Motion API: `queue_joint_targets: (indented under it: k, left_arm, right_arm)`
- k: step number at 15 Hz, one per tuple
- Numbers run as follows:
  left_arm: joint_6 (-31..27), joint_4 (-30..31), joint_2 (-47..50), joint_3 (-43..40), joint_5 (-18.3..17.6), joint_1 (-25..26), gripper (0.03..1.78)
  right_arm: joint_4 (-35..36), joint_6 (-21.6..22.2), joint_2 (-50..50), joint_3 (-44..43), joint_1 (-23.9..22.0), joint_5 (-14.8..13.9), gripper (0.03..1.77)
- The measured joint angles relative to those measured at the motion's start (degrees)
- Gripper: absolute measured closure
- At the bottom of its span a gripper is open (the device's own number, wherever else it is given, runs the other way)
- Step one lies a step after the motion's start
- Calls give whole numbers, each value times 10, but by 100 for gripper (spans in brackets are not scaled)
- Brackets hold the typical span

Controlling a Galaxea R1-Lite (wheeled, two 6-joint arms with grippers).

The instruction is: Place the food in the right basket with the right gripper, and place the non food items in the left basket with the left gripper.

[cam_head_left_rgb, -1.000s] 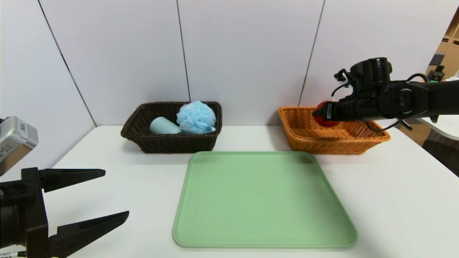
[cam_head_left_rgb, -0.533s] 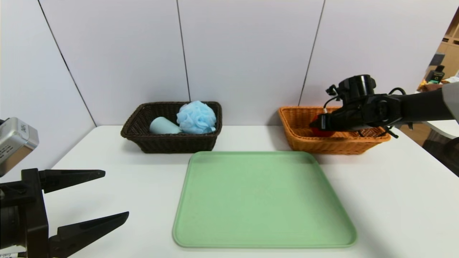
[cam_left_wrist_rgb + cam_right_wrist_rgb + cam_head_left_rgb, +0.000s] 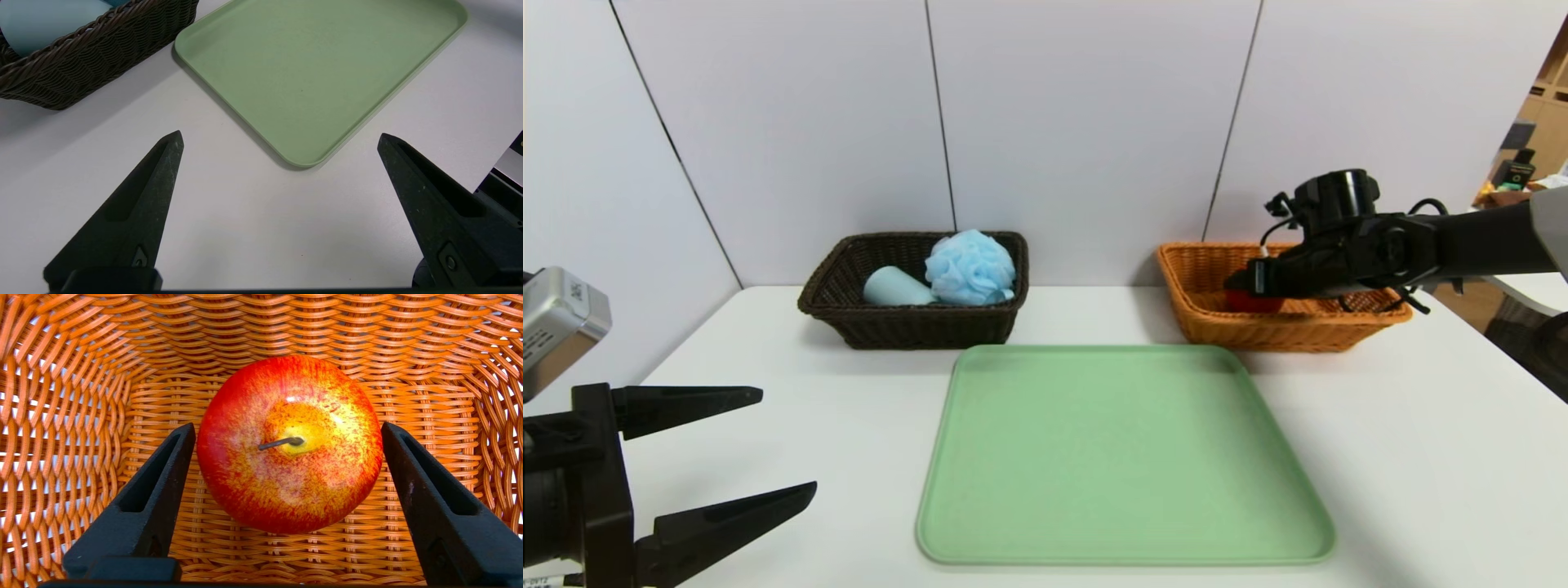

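Apple point(image 3: 289, 443) sits on the woven floor of the right basket point(image 3: 1217, 327), stem end facing the right wrist camera, stem lying sideways. Right hand point(image 3: 288, 428) is dipped into that basket, at about 2 o'clock on the desk point(image 3: 1421, 457) in the head view; its fingers point(image 3: 151, 490) stand apart either side of the apple with a thin gap on each side, so nothing is clamped. From the head view only a red sliver of the apple point(image 3: 1252, 301) shows under the right hand point(image 3: 1241, 286), inside the basket's near wall. Left basket point(image 3: 907, 327) is at about 11 o'clock, well apart from the orange one; it holds the bath puff point(image 3: 970, 268) and the blue-grey cup point(image 3: 894, 287), the cup lying on its side and touching the puff at the puff's 9 o'clock. Green tray point(image 3: 1123, 457) lies at desk centre, just in front of both baskets, between them. Left hand point(image 3: 784, 445) is parked at about 8 o'clock, well above the desk and near the tray's near-left corner, fingers point(image 3: 139, 204) spread wide, holding nothing. Left wrist view shows the left basket's wall point(image 3: 90, 61), the tray point(image 3: 318, 69) and bare desk point(image 3: 261, 228) between the fingertips.
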State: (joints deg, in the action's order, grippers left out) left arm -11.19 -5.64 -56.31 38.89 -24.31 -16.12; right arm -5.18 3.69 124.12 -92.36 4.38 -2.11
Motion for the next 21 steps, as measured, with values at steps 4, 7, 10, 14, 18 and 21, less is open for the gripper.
queue_joint_targets:
  k: [4, 7, 10, 14, 18, 21]
  left_arm:
    - [0, 0, 4, 0, 0, 1, 12]
    - [1, 0, 11, 0, 3, 1, 12]
    - [3, 0, 27, -1, 11, 1, 12]
    - [2, -4, 59, -11, 43, 0, 12]
    - [3, -5, 93, -33, 76, 1, 12]
    - [3, -5, 119, -50, 87, 9, 12]
  right_arm:
    - [-1, 1, -19, 0, -2, -1, 18]
    - [-27, -1, -65, 0, -1, 0, 15]
    - [-76, -1, -134, 4, 3, 0, 13]
    - [-161, -1, -256, 51, 5, 2, 11]
    - [-211, -9, -391, 167, 11, 2, 11]
    - [-236, -14, -490, 260, 15, 2, 11]
